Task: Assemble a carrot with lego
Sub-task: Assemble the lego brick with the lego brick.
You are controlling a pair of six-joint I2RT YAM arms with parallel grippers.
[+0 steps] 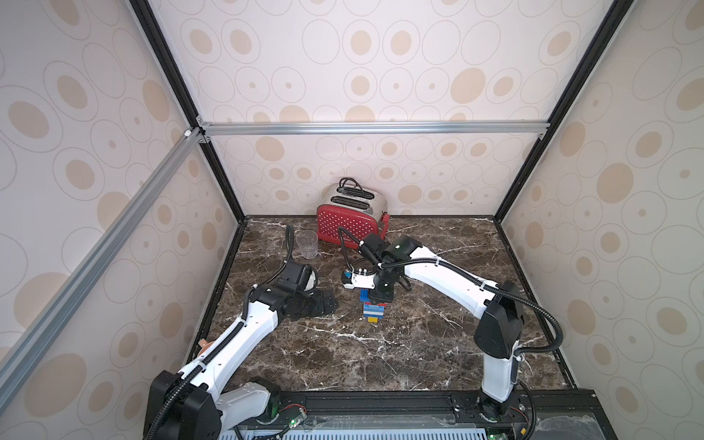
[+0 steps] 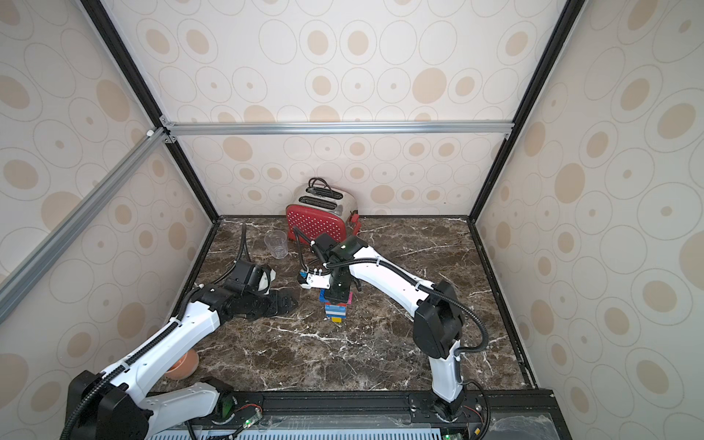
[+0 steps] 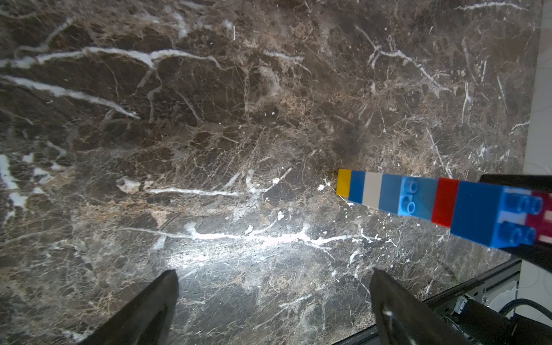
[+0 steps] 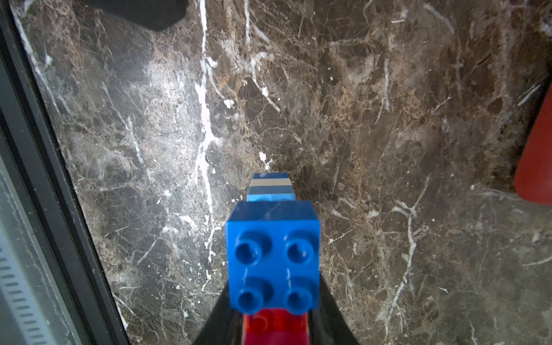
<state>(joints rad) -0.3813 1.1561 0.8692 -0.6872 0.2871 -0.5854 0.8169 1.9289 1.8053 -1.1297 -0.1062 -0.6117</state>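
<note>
Marble tabletop point(image 1: 419, 343), clear cup point(image 1: 307, 244) (contents unclear), right gripper point(image 1: 381, 298) clamping carrot point(image 1: 374, 313), left gripper point(image 3: 273, 277) spread.

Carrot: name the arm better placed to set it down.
The right arm: its jaws are shut on the wide end of the carrot. The left arm has open, empty jaws, apart from it.

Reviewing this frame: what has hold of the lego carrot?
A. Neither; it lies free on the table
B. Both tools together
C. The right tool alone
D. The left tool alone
C: the right tool is shut on the wide end of the carrot, while the left tool stands open and empty, apart from it.
</note>
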